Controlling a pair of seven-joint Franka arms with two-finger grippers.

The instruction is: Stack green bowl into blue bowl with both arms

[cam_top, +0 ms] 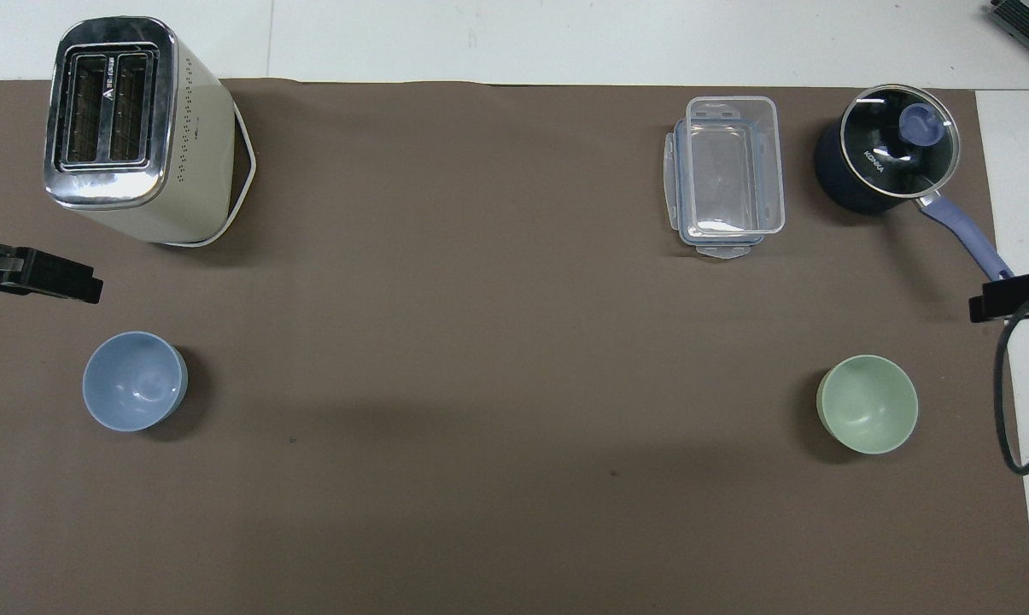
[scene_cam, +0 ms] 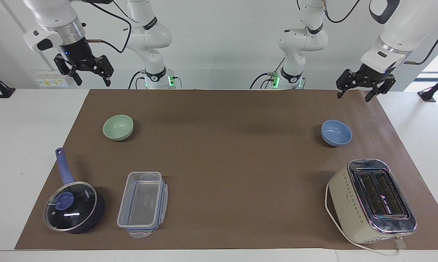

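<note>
Brown matting covered the bench (scene_cam: 219, 109), and nothing of the stacking was done. The green bowl (scene_cam: 118, 127) sat below the right pincer (scene_cam: 84, 74), which hung released and empty above the mat's edge. The blue bowl (scene_cam: 336, 133) sat well apart, below the left pincer (scene_cam: 356, 90), likewise released. Both lifts and the nesting remained ahead

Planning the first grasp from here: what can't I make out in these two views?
- Overhead view: left gripper and right gripper show only tips, cut by the side edges.
- Facing view: toaster slots too dark to see inside.
- Both views: the saucepan's contents, under its reflecting glass lid.
</note>
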